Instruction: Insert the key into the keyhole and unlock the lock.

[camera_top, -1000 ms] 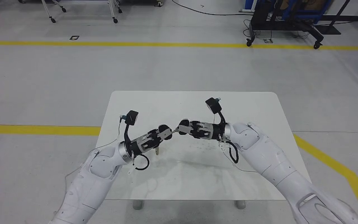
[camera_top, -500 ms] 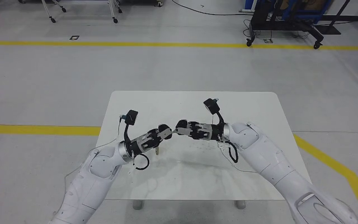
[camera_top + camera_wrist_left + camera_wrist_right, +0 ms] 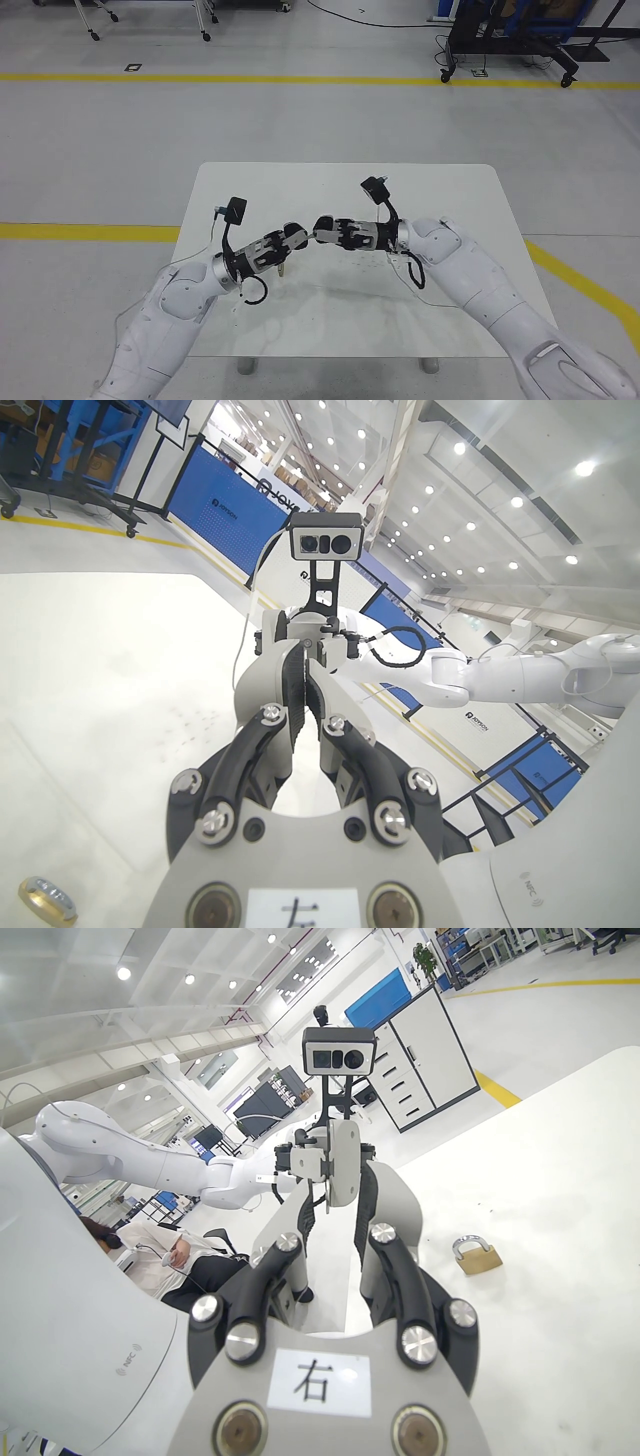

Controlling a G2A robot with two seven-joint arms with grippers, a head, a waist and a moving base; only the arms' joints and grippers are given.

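Top view: white rounded-corner table (image 3: 450, 190) on a grey floor with yellow tape lines (image 3: 300, 78). The left gripper (image 3: 302, 233) and right gripper (image 3: 321, 226) meet tip to tip over the table's middle.

Left wrist view: left jaws pressed together. A brass padlock with a steel shackle (image 3: 47, 900) stands upright on the table. Blue wall panels (image 3: 225, 510) stand beyond the table.

Right wrist view: right jaws apart around the left gripper's tip. Between them is a thin silvery sliver (image 3: 327, 1198); key or not, cannot tell. The padlock stands on the table just beside. A grey drawer cabinet (image 3: 425, 1063) stands past the table's edge.

The padlock (image 3: 477, 1259) looks like brass; the table (image 3: 550, 1153) is smooth, matt.
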